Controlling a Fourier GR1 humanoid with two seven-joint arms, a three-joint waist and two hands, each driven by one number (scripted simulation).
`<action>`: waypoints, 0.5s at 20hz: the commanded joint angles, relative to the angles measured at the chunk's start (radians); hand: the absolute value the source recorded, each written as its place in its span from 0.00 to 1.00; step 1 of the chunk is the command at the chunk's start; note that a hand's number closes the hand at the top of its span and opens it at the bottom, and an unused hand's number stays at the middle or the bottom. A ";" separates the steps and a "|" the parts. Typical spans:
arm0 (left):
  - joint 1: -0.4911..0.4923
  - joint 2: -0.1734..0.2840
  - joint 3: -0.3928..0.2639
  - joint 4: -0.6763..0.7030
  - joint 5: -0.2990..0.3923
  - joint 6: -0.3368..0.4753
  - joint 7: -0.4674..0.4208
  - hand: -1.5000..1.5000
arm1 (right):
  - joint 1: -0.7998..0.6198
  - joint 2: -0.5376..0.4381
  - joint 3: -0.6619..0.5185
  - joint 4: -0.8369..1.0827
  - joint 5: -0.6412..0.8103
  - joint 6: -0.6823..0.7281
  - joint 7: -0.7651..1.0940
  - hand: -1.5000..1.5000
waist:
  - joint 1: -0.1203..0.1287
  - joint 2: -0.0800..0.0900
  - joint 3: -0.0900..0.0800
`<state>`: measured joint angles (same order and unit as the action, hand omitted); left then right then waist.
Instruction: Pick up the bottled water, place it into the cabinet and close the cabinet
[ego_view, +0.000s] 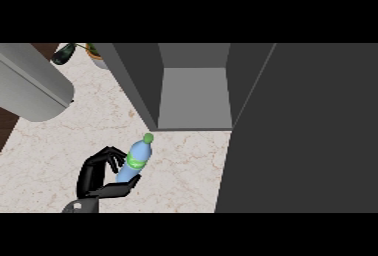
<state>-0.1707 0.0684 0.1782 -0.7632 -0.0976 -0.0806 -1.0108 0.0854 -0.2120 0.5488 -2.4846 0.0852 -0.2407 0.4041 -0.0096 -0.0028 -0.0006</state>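
The bottled water is a clear blue bottle with a green label and a green cap. It leans with its cap toward the cabinet. My left hand is shut on it: fingers curl along its left side and the thumb lies under its base. The grey cabinet stands open just beyond the cap, its inside bare. Its dark door hangs open and fills the right of the view. My right hand does not show.
A large grey cylinder lies across the upper left. Behind it is a potted plant. The marble counter ends at a dark edge on the far left.
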 joint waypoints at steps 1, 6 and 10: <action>-0.088 -0.045 -0.017 0.113 -0.043 0.080 -0.023 1.00 | 0.083 -0.039 0.003 -0.102 0.049 0.018 -0.041 0.00 | -0.009 0.003 0.000; -0.147 -0.067 -0.126 0.064 0.081 0.087 0.099 1.00 | -0.048 0.039 0.067 -0.047 0.120 -0.043 0.079 0.00 | 0.000 0.001 -0.001; -0.134 -0.068 -0.234 -0.071 0.219 0.144 0.202 1.00 | 0.094 -0.035 0.079 -0.092 0.096 -0.029 -0.040 0.00 | -0.010 -0.004 0.001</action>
<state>-0.2834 0.0089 0.0429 -0.7804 0.0104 0.0020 -0.8757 0.0946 -0.2123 0.5926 -2.4807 0.0902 -0.2700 0.3946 -0.0110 -0.0039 -0.0004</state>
